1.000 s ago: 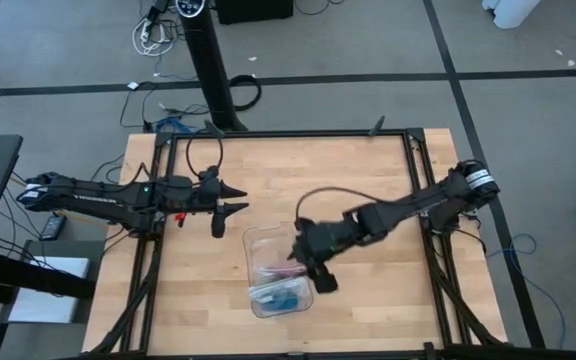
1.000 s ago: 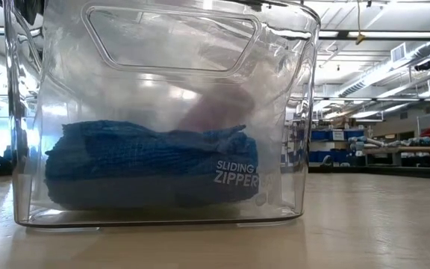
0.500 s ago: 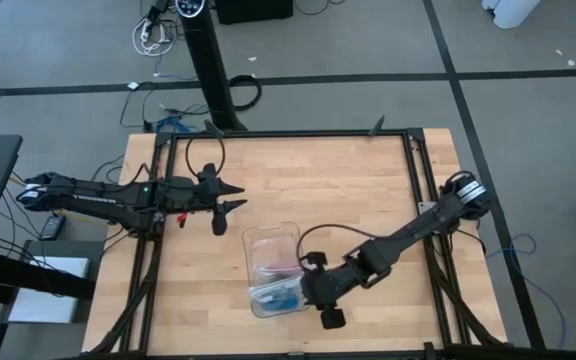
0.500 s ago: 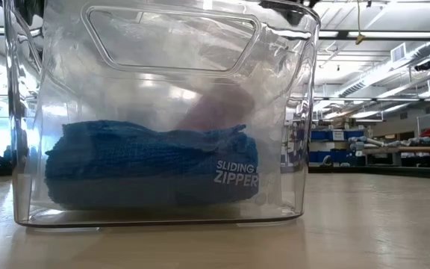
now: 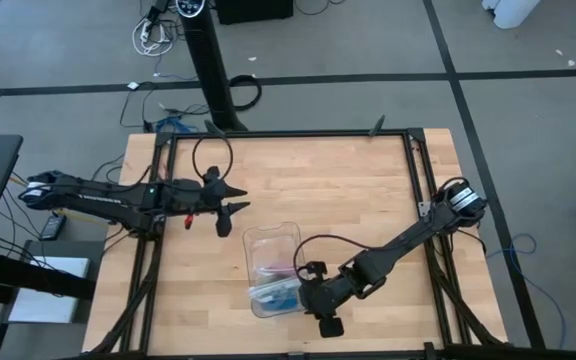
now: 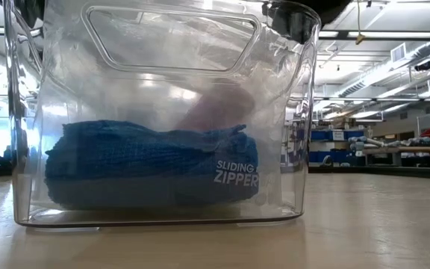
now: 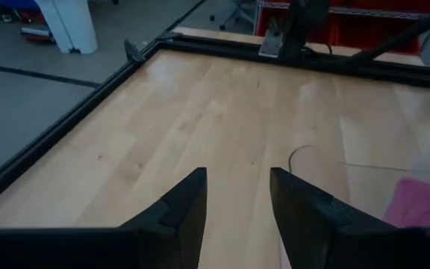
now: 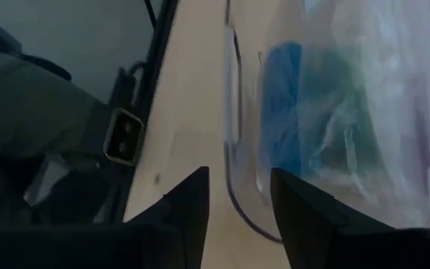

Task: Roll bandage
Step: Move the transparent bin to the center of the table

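A light wooden table point(image 5: 348, 190) in a dark frame carries the scene, seen from above, with both dark arms reaching in over it. The left arm stretches from the 9 o'clock edge, its left pincer point(image 5: 230, 198) hanging over bare wood left of centre, fingers point(image 7: 187, 205) parted and holding nothing. The right arm runs from the 3 o'clock edge down toward 6 o'clock, where the right pincer point(image 5: 320, 312) sits low beside the clear plastic box point(image 5: 286, 236); its fingers point(image 8: 187, 200) stand apart with the box's rim showing between them, gripping nothing, just off the box's rounded near corner. The box rests on the table near 6 o'clock of centre, and in the level view it fills most of the picture, its clear wall point(image 6: 290, 149) showing a folded blue fabric point(image 6: 140, 168) inside a clear bag printed "SLIDING ZIPPER". The bandage point(image 5: 286, 268), a magenta-pink strip, lies inside the box toward its 12 o'clock half, above the blue fabric; from the left wrist it shows as a pink patch point(image 7: 422, 202) behind the clear wall, well apart from either pincer.
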